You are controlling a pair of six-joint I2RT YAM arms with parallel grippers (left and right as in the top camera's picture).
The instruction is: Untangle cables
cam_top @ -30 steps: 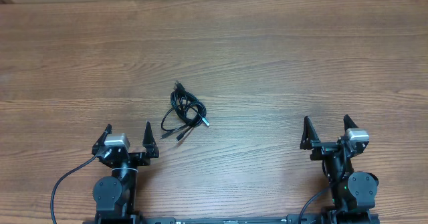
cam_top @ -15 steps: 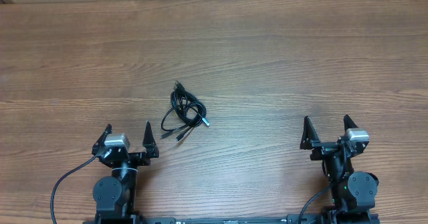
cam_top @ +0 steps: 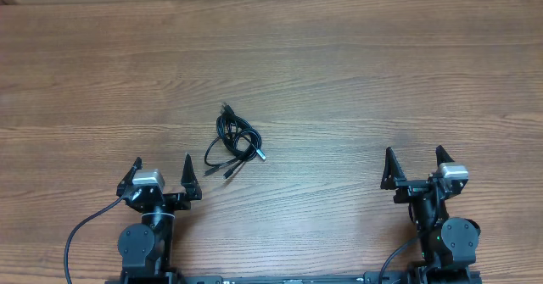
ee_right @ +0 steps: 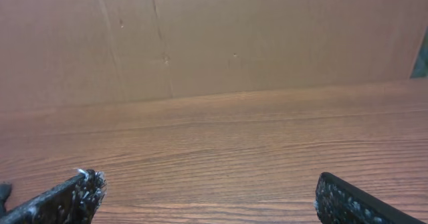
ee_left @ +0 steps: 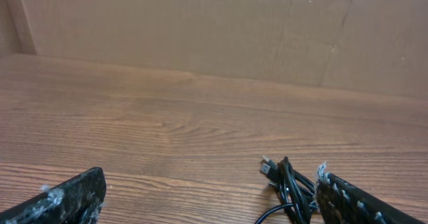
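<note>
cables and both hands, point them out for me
cables [cam_top: 236, 142], overhead view, middle of the bunch
left hand [cam_top: 162, 158], overhead view, midway between its fingertips
right hand [cam_top: 414, 149], overhead view, midway between its fingertips

Robot lab: wooden table [cam_top: 339, 64], cardboard wall [ee_left: 200, 30]

The left arm [cam_top: 140, 237] and right arm [cam_top: 454, 233] are shown in black, with round joint housings. The left gripper [cam_top: 162, 160] and right gripper [cam_top: 414, 150] are each formed of two pointed, triangular black fingers [ee_left: 67, 197], rough-textured and flecked white. A silver-grey block [cam_top: 148, 179] is mounted on each wrist, and a thick black wire [cam_top: 81, 229] is attached at each base.
</note>
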